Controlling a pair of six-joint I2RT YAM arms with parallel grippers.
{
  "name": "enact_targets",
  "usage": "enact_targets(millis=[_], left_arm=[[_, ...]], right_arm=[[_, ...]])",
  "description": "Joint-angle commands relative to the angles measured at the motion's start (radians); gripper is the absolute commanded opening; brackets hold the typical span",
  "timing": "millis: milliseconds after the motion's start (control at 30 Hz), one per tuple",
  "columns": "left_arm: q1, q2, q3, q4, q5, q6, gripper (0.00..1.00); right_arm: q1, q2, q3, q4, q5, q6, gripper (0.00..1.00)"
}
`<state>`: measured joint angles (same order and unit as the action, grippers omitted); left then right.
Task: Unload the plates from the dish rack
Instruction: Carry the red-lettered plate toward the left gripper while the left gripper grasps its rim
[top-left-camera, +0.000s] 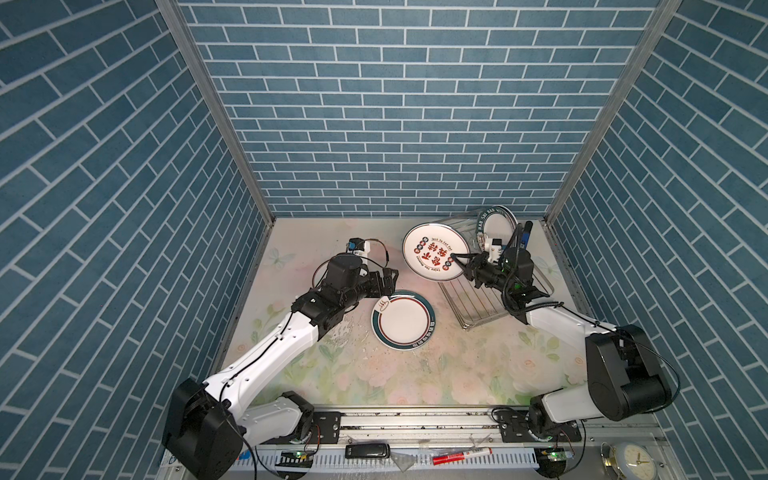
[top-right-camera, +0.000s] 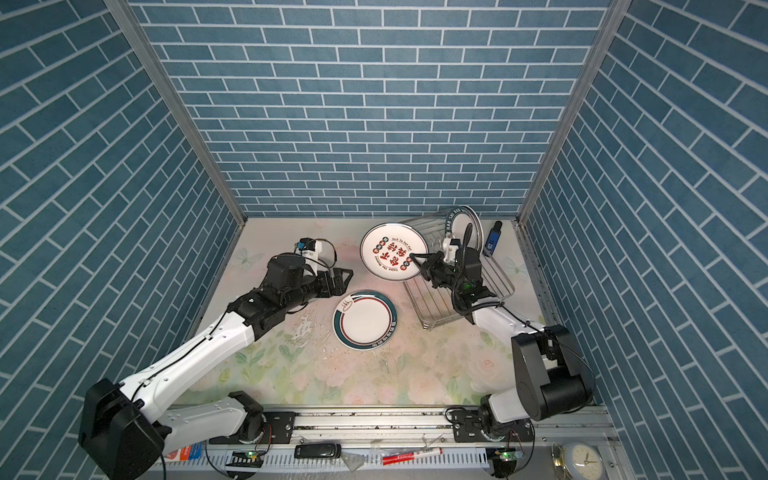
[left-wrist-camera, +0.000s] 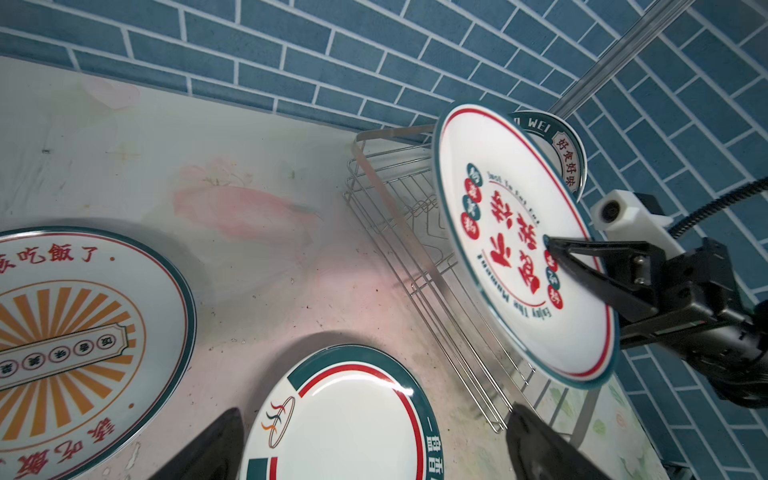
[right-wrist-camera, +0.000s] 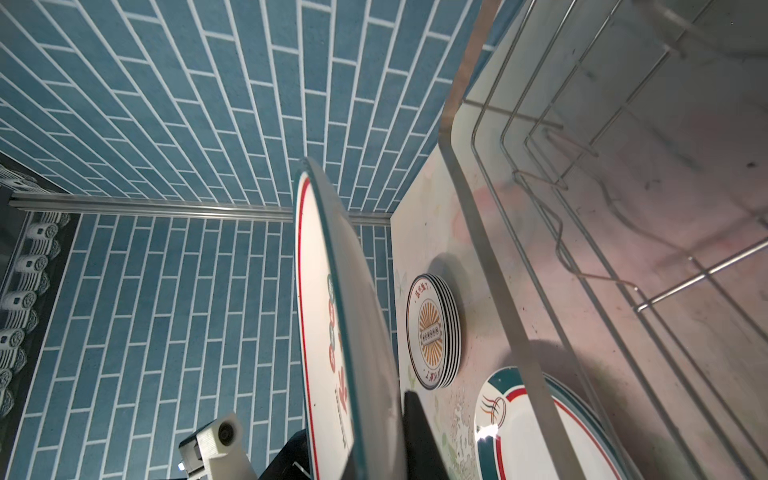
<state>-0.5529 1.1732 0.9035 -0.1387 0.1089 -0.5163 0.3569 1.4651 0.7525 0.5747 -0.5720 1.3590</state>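
the plates are nearly out: the red-character plate (top-left-camera: 430, 249) hangs in the air at the left edge of the dish rack (top-left-camera: 478, 305), clear of the prongs. the right gripper (top-left-camera: 455, 256) is clamped on its rim. one finger lies across the printed face, plain in the left wrist view, and the other is hidden behind the plate. an edge pinch is likely the only grip on offer, since the prongs keep plates on edge with only the rim exposed. that would also explain why the plate is near upright, its face turned toward the other arm.

the left gripper (top-left-camera: 390, 281) has its jaws wide apart and holds nothing. it hovers high near the teal-banded plate (top-left-camera: 401, 318), which lies flat on the table (top-left-camera: 415, 374). its wrist camera looks straight at the held plate. i read that as waiting to receive it, though it may only be parked.

further out, a stack of sunburst plates (right-wrist-camera: 432, 330) sits beyond the flat plate, mostly under the left arm in both top views. the sunburst plates lie on the table's left side, well apart from the rack, so the right arm has room to work.

one teal-lettered plate (top-left-camera: 496, 224) stands at the rack's far end, leaning on the wire. apart from it, the rack looks empty.
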Motion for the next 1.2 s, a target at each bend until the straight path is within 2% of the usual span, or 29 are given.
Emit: enact_targets(millis=[0,233,433,533,633,833,1167], left_arm=[[0.011,-0.013,0.002,0.013,0.033,-0.005,0.99],[0.034,-0.069,-0.025,0.010,0.036,-0.005,0.99],[0.071,-0.033,-0.022,0.012,0.074,-0.025,0.99],[0.087,-0.024,-0.026,0.017,0.085,-0.034,0.97],[0.096,-0.022,-0.029,0.022,0.094,-0.036,0.89],[0.111,-0.016,-0.042,0.061,0.142,-0.048,0.63],[0.131,-0.015,-0.053,0.053,0.195,-0.084,0.34]], right_arm=[[0.037,0.029,0.056,0.079,-0.032,0.060,0.00],[0.096,0.116,0.082,0.182,-0.064,0.079,0.00],[0.156,0.198,0.109,0.317,-0.119,0.120,0.00],[0.167,0.210,0.123,0.326,-0.130,0.116,0.00],[0.176,0.213,0.137,0.313,-0.143,0.101,0.00],[0.186,0.204,0.152,0.236,-0.141,0.039,0.00],[0.224,0.172,0.213,0.047,-0.118,-0.138,0.00]])
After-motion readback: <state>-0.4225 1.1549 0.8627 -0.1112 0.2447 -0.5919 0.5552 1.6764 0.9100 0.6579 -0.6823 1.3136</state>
